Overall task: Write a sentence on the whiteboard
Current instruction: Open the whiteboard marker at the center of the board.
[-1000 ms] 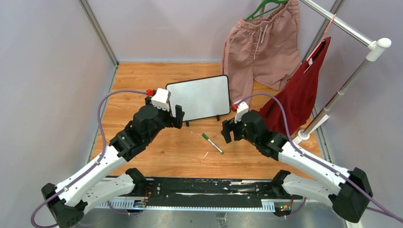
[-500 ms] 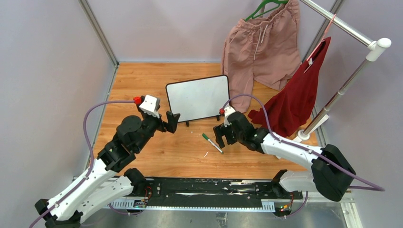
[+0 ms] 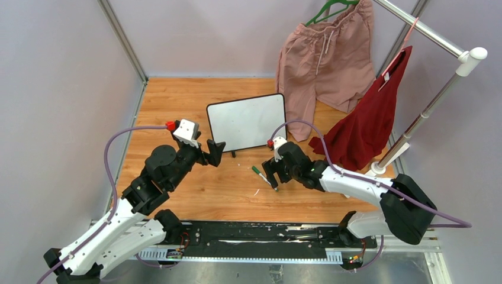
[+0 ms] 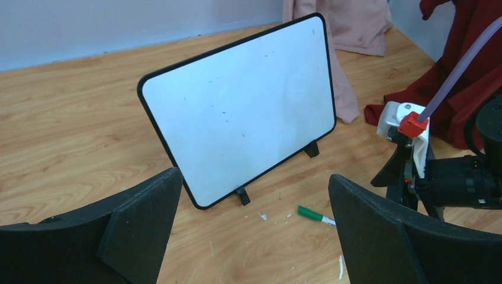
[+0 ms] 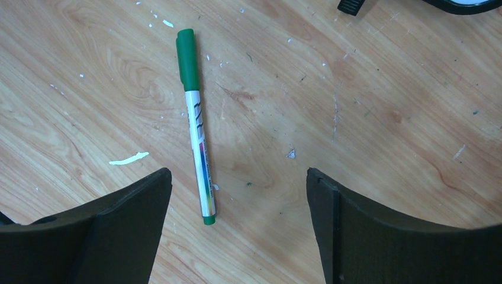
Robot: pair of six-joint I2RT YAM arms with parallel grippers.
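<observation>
Top external view: the whiteboard (image 3: 247,122) stands propped on its little black feet near the middle of the wooden table (image 3: 171,100). It leans back, with its face turned toward the arms. From the left wrist camera that face looks plain white, with only a few tiny dark specks.

The left gripper (image 3: 214,152) hangs just off the board's near left corner, not touching it. Its two fingers are spread wide, with nothing between them.

The right gripper (image 3: 272,177) is low over the table in front of the board's right foot, right above a marker (image 5: 197,160). Its fingers are spread wide too. In the right wrist view the marker lies flat on the wood in the gap between them, closer to the finger at the left of that picture and touching neither. The marker has a white barrel and a green cap, and the cap end points away toward the board. A few white flecks dot the wood around it.

Behind the board, pink shorts (image 3: 322,56) hang from a green hanger. A dark red cloth (image 3: 367,118) droops from a metal rail (image 3: 426,35) down onto the table's right side.
</observation>
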